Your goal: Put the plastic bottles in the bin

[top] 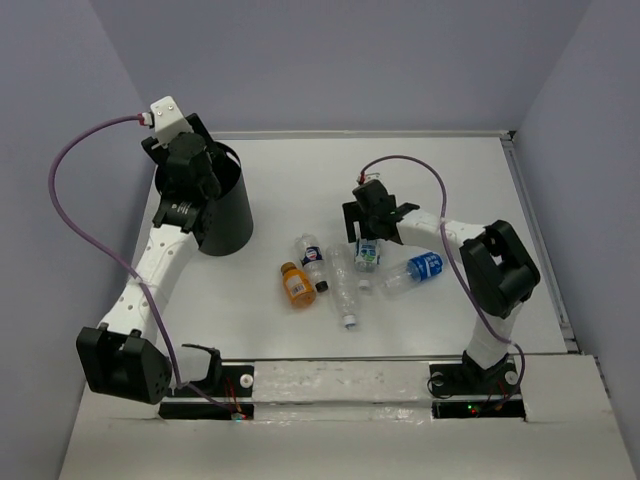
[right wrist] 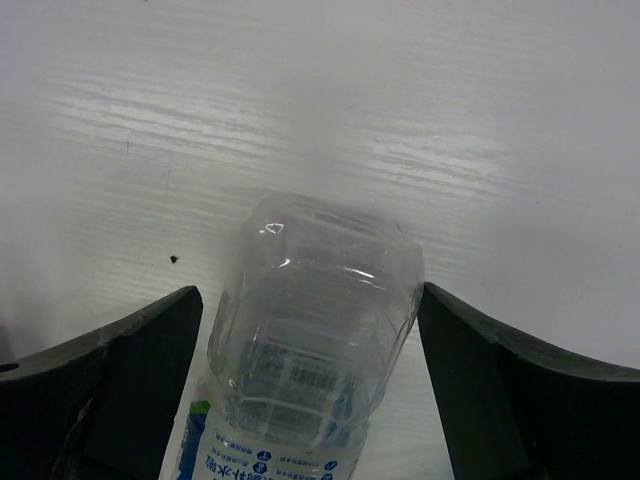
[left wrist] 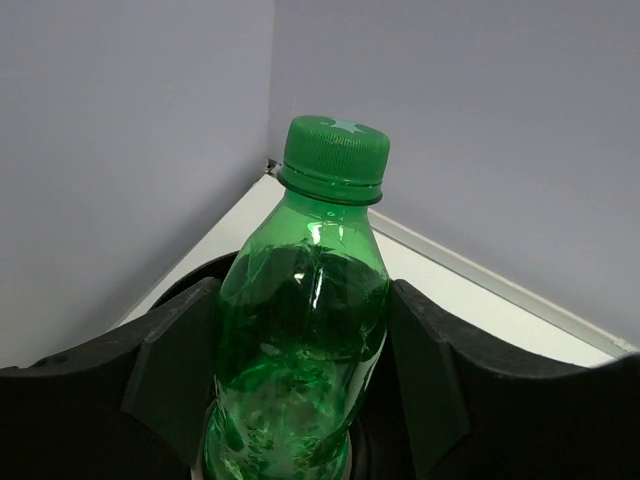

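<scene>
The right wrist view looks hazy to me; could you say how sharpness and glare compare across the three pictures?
Right wrist: clear bottle soft-edged, streaky glare on the table. Left wrist: green bottle sharp, bright highlights on its shoulder. Top external: even light, soft shadows.

White arms (top: 150, 270), black joints (top: 497, 265), looping purple cables (top: 52, 190)

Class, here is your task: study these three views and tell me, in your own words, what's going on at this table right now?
The left gripper is letting go of a green bottle over the black bin. The right gripper is open and straddles a clear blue-labelled bottle lying on the table. Whether it touches the bottle is unclear. Four more bottles lie nearby, among them an orange bottle.
</scene>
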### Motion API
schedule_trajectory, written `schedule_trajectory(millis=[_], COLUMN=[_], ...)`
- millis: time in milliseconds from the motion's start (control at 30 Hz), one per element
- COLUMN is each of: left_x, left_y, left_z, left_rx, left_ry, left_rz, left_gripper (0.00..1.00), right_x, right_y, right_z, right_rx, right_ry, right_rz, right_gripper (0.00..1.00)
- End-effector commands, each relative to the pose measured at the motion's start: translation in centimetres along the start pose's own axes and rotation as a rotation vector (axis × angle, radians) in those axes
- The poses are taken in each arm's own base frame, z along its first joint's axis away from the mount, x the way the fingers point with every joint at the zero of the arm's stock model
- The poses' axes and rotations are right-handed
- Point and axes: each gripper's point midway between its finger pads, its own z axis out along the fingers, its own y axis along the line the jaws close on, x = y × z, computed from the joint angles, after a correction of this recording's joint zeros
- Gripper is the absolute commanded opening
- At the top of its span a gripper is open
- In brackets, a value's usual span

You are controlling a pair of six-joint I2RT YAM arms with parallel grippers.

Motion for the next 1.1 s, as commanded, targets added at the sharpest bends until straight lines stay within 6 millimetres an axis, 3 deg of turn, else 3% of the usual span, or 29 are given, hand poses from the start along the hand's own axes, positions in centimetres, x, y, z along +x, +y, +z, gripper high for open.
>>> schedule_trajectory(millis=[0,33,100,200,333,500,567,600,667,700,833,867,933,967,1067], left_x=[-1.7,-1.5,-1.7,-2.6,-4.5,-5.2,-5.4,-4.6,-4.6,-3.5,-2.9,-2.7,-2.3,-2.1,-1.0], left_y=[-0.6,-0.6,-0.7,-1.1,-0.9,-2.8,-3.7,-3.8,-3.8,-3.8,-2.3,-2.0,-1.0,-0.6,0.7], left_z=[0.3,0.1,-0.2,-1.0,-3.0,-6.2,-8.3,-8.9,-11.1,-11.5,-14.4,-14.6,-15.4,-15.4,-15.9], left_rx=[0.022,0.024,0.045,0.089,0.148,0.34,0.458,0.486,0.57,0.587,0.641,0.638,0.628,0.611,0.573], left_ry=[-0.08,-0.073,-0.068,-0.069,-0.092,-0.057,-0.036,-0.014,-0.008,0.011,0.014,0.014,0.01,0.012,0.032], left_rz=[-0.087,-0.084,-0.087,-0.117,-0.17,-0.234,-0.244,-0.244,-0.249,-0.243,-0.243,-0.245,-0.253,-0.265,-0.277], left_gripper=[0.77,0.88,0.99,0.99,0.99,0.99,0.99,0.99,0.99,0.99,0.99,0.99,0.99,0.99,0.99], right_x=[-1.9,-1.9,-1.9,-2.3,-3.7,-7.1,-9.1,-10.1,-13.2,-14.2,-19.6,-21.9,-24.3,-26.2,-28.7], right_y=[-0.3,-0.2,-0.1,-0.1,-0.2,-0.5,-0.8,-1.0,-1.1,-0.9,2.0,3.5,6.3,7.4,12.5], right_z=[0.2,0.3,0.5,0.5,-0.1,-1.9,-3.7,-4.6,-7.9,-9.1,-16.7,-19.8,-23.3,-26.2,-30.2], right_rx=[0.049,0.046,0.044,0.049,0.062,0.082,0.082,0.085,0.062,0.042,-0.127,-0.197,-0.337,-0.403,-0.593], right_ry=[-0.046,-0.043,-0.041,-0.05,-0.082,-0.166,-0.221,-0.249,-0.339,-0.367,-0.557,-0.642,-0.734,-0.802,-0.907], right_rz=[-0.006,-0.007,-0.004,-0.002,0.002,0.016,0.018,0.024,0.045,0.05,0.073,0.089,0.101,0.114,0.106], right_gripper=[0.91,0.88,0.85,0.78,0.57,0.46,0.44,0.44,0.44,0.44,0.44,0.44,0.44,0.44,0.44])
